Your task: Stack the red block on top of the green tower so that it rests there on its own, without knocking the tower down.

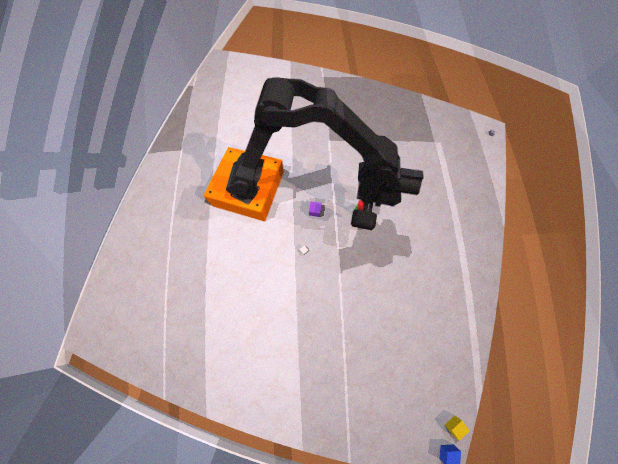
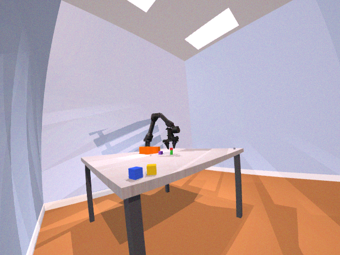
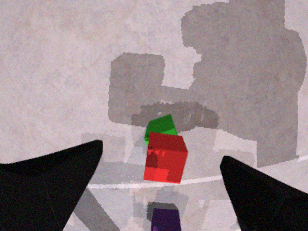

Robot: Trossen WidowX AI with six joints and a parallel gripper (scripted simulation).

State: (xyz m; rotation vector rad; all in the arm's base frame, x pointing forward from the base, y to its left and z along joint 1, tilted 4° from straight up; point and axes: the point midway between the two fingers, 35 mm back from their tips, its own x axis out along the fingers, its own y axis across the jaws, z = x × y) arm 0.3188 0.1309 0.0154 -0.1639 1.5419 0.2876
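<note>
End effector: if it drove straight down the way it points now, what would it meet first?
Probably the red block on the green tower: it sits between the open end effector fingers, just below. Depth is unclear.

A bare test room: plain bluish walls (image 2: 247, 96), two ceiling light panels (image 2: 212, 28), an orange wood floor (image 2: 247, 220), and a lone pale table (image 2: 192, 162) at centre, arm (image 2: 159, 121) mounted at its 12 o'clock edge.

Red block (image 3: 165, 156) sitting over green tower (image 3: 159, 126); arm (image 1: 320, 110) and gripper (image 3: 159, 207) showing black on an orange base (image 1: 243, 183). Purple cube (image 1: 315, 208), tiny white cube (image 1: 303, 249), yellow cube (image 2: 151, 169) and blue cube (image 2: 135, 172) lying on a pale, white-striped table (image 1: 250, 325). Floor (image 2: 247, 220) showing orange-brown.
</note>
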